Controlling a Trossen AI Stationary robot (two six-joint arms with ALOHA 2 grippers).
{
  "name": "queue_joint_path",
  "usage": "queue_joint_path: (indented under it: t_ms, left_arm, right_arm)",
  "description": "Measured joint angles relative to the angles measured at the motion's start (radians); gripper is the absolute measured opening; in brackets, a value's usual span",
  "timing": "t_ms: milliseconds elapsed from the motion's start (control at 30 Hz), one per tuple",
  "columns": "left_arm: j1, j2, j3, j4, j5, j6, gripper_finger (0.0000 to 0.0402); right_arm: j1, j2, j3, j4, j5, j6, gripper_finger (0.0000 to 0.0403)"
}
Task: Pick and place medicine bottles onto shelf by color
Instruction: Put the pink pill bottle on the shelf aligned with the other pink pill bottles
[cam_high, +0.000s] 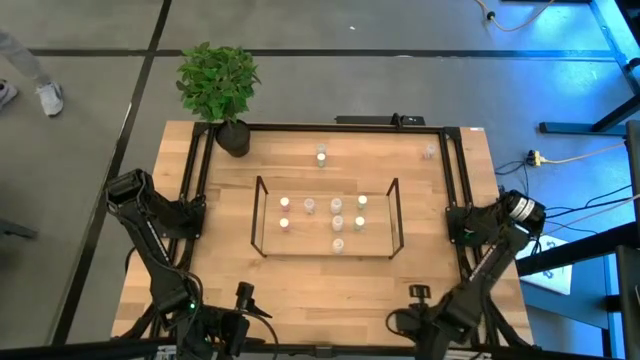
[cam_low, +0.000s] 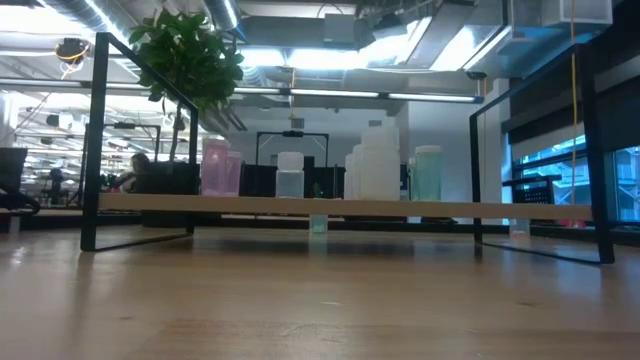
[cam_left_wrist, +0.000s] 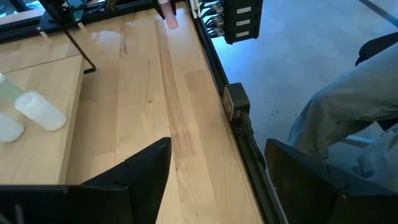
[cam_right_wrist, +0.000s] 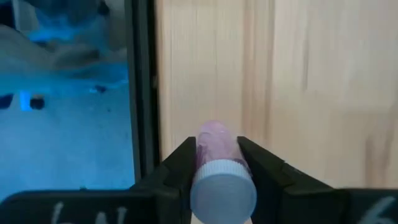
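- Left gripper (cam_left_wrist: 214, 180): parked at the near left corner of the table (cam_high: 230, 290); its two fingers stand apart with nothing between them, over bare wood.
- Potted plant (cam_high: 220, 85): far left corner of the table.
- Shelf (cam_high: 325, 250): centre of the table; eight medicine bottles (cam_high: 337, 223) stand upright on its board.
- Green bottle (cam_high: 321, 155): alone on the table, beyond the shelf.
- Pale bottle (cam_high: 429, 152): at the far right.
- Right gripper (cam_right_wrist: 217, 165): near right edge of the table, jaws closed on a pink bottle (cam_right_wrist: 216, 144) with its whitish cap towards the camera.
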Motion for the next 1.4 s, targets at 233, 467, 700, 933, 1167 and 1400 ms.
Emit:
queue_joint_path:
  t_ms: [233, 467, 700, 933, 1167, 1400]
  left_arm:
    - [0.000, 0.000, 0.000, -0.002, 0.008, 0.000, 0.0253]
    - [0.000, 0.000, 0.000, -0.003, 0.008, 0.000, 0.0253]
    - [-0.001, 0.000, 0.000, -0.003, 0.008, 0.000, 0.0253]
    - [-0.001, 0.000, 0.000, -0.003, 0.008, -0.001, 0.0253]
    - [-0.001, 0.000, 0.000, -0.003, 0.008, -0.002, 0.0253]
    - [-0.013, 0.000, 0.000, -0.002, 0.007, -0.004, 0.0253]
  right_arm:
    - [-0.128, 0.000, 0.080, 0.014, 0.025, -0.205, 0.0106]
    - [-0.205, 0.000, 0.146, 0.051, 0.097, -0.392, 0.0106]
    - [-0.247, 0.000, 0.201, 0.055, 0.126, -0.516, 0.0107]
    - [-0.302, 0.000, 0.233, 0.119, 0.128, -0.653, 0.0107]
    - [-0.360, 0.002, 0.236, 0.218, 0.126, -0.769, 0.0108]
    - [-0.396, 0.095, 0.237, 0.292, 0.076, -0.828, 0.0108]
